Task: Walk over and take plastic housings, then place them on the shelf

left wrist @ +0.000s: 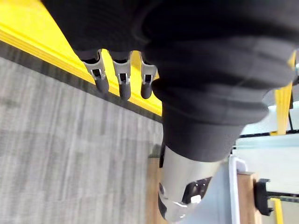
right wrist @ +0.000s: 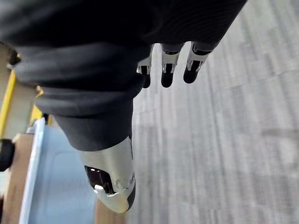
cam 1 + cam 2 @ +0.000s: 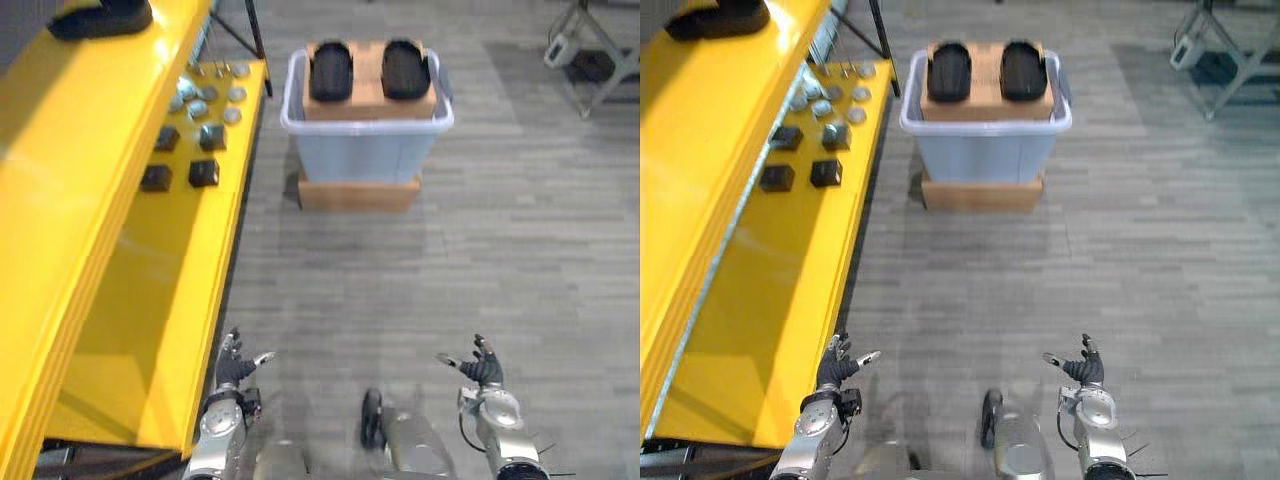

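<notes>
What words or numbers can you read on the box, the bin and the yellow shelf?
None: no word, number or sign can be read here.
The cardboard box, the pale bin and the yellow shelf show no print.
The black housings and the small parts on the shelf are too small to tell.

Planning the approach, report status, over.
Left hand, right hand open, empty, low. Two black housings on box in blue bin ahead. Yellow shelf alongside left.
</notes>
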You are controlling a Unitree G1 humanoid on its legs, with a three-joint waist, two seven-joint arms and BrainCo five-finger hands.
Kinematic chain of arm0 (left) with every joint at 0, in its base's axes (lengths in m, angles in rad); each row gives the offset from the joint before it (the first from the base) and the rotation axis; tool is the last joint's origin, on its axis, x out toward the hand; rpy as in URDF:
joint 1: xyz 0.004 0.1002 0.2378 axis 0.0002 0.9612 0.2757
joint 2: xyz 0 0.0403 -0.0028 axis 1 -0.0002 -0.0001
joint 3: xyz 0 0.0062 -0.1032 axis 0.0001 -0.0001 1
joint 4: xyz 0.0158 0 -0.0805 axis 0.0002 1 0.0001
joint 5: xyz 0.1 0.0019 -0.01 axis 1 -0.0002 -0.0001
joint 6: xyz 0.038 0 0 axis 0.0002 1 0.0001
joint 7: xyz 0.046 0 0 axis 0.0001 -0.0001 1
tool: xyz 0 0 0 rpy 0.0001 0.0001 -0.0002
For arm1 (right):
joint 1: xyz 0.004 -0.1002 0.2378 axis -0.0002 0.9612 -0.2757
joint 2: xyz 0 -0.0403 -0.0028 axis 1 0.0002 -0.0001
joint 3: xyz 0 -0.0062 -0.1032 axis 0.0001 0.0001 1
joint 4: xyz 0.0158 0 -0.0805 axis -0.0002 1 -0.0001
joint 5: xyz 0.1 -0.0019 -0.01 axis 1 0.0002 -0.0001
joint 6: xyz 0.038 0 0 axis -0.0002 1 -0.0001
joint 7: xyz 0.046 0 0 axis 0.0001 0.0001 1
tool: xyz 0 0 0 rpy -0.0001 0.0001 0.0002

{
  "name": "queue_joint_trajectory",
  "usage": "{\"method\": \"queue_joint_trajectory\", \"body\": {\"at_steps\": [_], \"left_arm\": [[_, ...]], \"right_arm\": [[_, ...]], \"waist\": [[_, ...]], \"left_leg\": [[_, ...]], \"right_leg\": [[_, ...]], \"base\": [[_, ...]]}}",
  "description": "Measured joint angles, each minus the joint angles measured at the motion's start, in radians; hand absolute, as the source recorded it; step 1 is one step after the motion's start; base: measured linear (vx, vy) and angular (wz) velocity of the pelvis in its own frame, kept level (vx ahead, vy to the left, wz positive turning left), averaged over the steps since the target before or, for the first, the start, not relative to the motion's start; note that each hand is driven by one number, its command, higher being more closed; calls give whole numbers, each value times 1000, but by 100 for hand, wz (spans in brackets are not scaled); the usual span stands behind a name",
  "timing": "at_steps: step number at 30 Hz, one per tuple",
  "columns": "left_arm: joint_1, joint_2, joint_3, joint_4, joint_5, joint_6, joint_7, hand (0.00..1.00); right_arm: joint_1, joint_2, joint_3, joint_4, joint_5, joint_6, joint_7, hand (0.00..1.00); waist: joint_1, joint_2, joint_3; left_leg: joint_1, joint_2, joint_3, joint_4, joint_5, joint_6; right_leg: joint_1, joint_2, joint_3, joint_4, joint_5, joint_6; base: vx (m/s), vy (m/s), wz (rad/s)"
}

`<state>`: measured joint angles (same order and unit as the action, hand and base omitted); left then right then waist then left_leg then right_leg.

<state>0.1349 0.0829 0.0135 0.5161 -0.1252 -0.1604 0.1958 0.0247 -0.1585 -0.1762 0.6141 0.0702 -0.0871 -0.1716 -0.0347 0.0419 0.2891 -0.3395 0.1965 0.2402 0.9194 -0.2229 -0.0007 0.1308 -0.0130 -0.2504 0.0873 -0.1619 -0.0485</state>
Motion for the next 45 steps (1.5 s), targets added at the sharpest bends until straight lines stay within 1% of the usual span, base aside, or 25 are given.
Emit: {"method": "queue_joint_trajectory", "body": {"at_steps": [3, 4, 5, 6, 9, 10, 11, 12, 14, 16, 19, 21, 22, 23, 24, 25, 27, 28, 30, 31, 33, 34, 36, 39, 45], "left_arm": [[16, -13, -5, 0, 2, 4, 0, 0], [26, -21, -2, -4, 3, 5, 1, 0], [35, -24, -2, -4, 3, 10, 2, 0], [22, -16, 1, -6, 3, 12, 1, 0], [15, -33, -4, -5, 3, 22, 0, 0], [24, -34, -6, -4, 3, 24, 0, 0], [33, -30, -7, -2, 3, 26, 0, 0], [31, -20, -10, 7, 2, 27, 1, 0], [36, -17, -12, 9, 2, 28, 2, 0], [37, -6, -12, 9, 1, 27, 3, 0], [1, -1, -13, 41, 0, 27, 2, 0], [-3, 4, -10, 47, 2, 25, 2, 0], [-2, 6, -11, 52, 2, 25, 2, 0], [-6, -6, -12, 87, 2, 27, 3, 0], [-4, -8, -19, 91, 3, 27, 0, 0], [-6, -13, -23, 94, 3, 27, -1, 0], [-5, -29, -22, 100, 6, 26, 0, 0], [-1, -31, -21, 108, 9, 26, 0, 0], [2, -30, -19, 123, 9, 26, 1, 0], [5, -34, -20, 122, 9, 26, 0, 0], [5, -44, -21, 117, 9, 26, 0, 0], [3, -50, -21, 116, 9, 26, 0, 0], [3, -54, -21, 115, 9, 26, 0, 0], [-4, -36, -21, 116, 10, 26, 0, 0], [7, 11, -18, 121, 9, 26, 1, 0]], "right_arm": [[7, -4, -21, 13, 7, -4, -1, 0], [17, -1, -43, 43, 11, -3, -3, 0], [18, 15, -43, 73, 11, 1, -5, 0], [31, 29, -43, 73, 12, 3, -3, 0], [43, 35, -55, 91, 11, 5, -2, 0], [38, 35, -57, 113, 11, 5, -1, 0], [32, 37, -57, 132, 11, 7, 0, 0], [29, 40, -57, 153, 10, 9, 1, 0], [32, 49, -52, 159, 10, 19, 1, 0], [39, 53, -49, 158, 10, 18, 2, 0], [26, 42, -49, 158, 10, 18, 2, 0], [56, 42, -50, 158, 7, 19, 1, 0], [66, 40, -50, 158, 7, 21, 1, 0], [78, 24, -53, 162, 6, 25, 2, 0], [64, 26, -61, 160, 6, 25, 2, 0], [59, 23, -65, 160, 6, 26, 2, 0], [57, 16, -64, 159, 6, 25, 4, 0], [58, 15, -52, 159, 7, 25, 4, 0], [55, 26, -49, 170, 15, 18, 1, 0], [47, 29, -55, 184, 20, 11, 0, 0], [44, 29, -65, 189, 20, 7, -1, 0], [44, 23, -86, 191, 20, 7, -1, 0], [52, 23, -110, 202, 20, 9, -1, 0], [92, 44, -127, 208, 20, 19, -1, 0], [108, 66, -146, 230, 43, 21, -1, 0]], "waist": [[16, -2, 0], [27, 12, -7], [46, -9, -18], [40, -38, -35], [44, -53, -43], [47, -63, -44], [40, -67, -44], [24, -67, -44], [13, -64, -44], [6, -53, -54], [-8, -16, -42], [-10, -28, -48], [-12, -32, -50], [-16, -7, -61], [-14, -6, -70], [-16, -6, -70], [-24, -2, -71], [-22, -1, -67], [4, -2, -67], [9, -20, -63], [17, -18, -64], [18, 0, -67], [11, 33, -66], [-7, -6, -80], [-4, -21, -91]], "left_leg": [[-44, -123, -92, -468, 57, -51], [-35, -146, -158, -645, 174, -48], [-22, -167, -165, -618, 261, 31], [-46, -189, -159, -562, 206, 39], [-32, -196, -123, -449, 85, 72], [9, -206, -103, -437, 39, 83], [73, -219, -95, -431, -14, 94], [142, -230, -97, -438, -52, 102], [269, -233, -99, -506, -74, 104], [373, -218, -100, -595, -74, 103], [479, -157, -103, -640, -81, 72], [550, -122, -109, -632, -125, -32], [565, -114, -117, -630, -141, -57], [591, -85, -141, -627, -150, -76], [584, -69, -148, -611, -109, -132], [583, -75, -161, -593, -85, -139], [520, -62, -188, -408, 7, -126], [435, -30, -211, -210, 99, -135], [319, 23, -185, 24, 14, -104], [280, 17, -161, -13, -25, -93], [250, -7, -147, -180, -62, -106], [233, -20, -145, -400, -42, -109], [218, -21, -152, -552, 72, -70], [286, -77, -131, -677, 111, -54], [362, -105, -84, -814, 149, -44]], "right_leg": [[73, -26, 21, -23, -54, 45], [108, -14, 47, -33, -88, 63], [137, -30, 85, -33, -111, 78], [115, -59, 96, 5, -111, 77], [60, -99, 159, 228, -123, 99], [18, -126, 181, 384, -112, 131], [-55, -163, 189, 617, -45, 221], [-130, -190, 169, 827, -44, 226], [-214, -225, 88, 957, -94, 141], [-316, -237, -20, 915, -147, 93], [-425, -179, -113, 561, -143, 84], [-454, -114, -61, 231, 64, 72], [-449, -106, -39, 207, 158, 63], [-441, -81, -36, 245, 229, 14], [-462, -86, -25, 319, 157, 6], [-465, -96, -30, 356, 126, 1], [-408, -99, -58, 370, 56, 2], [-325, -78, -79, 296, 50, -3], [-172, -24, -84, 166, 65, -19], [-114, -21, -77, 127, 65, -19], [-79, -22, -64, 98, 65, -18], [-62, -10, -49, 81, 66, -12], [-41, 19, -35, 63, 55, 20], [-37, -39, -17, 41, 49, 51], [-45, -61, 34, 38, 57, 69]], "base": [[527, 116, -27], [597, 187, -62], [720, 224, -47], [622, 179, -21], [573, 183, -12], [582, 182, -39], [688, 191, -26], [569, 135, -6], [671, 77, -2], [490, 8, -7], [596, -85, 11], [540, -157, 34], [604, -241, 44], [604, -238, 31], [600, -240, 27], [539, -218, 30], [493, -247, 39], [464, -231, 28], [468, -192, -7], [389, -137, -24], [301, -49, -30], [316, 51, -42], [261, 81, -28], [210, 112, -2], [112, 41, -13]]}}
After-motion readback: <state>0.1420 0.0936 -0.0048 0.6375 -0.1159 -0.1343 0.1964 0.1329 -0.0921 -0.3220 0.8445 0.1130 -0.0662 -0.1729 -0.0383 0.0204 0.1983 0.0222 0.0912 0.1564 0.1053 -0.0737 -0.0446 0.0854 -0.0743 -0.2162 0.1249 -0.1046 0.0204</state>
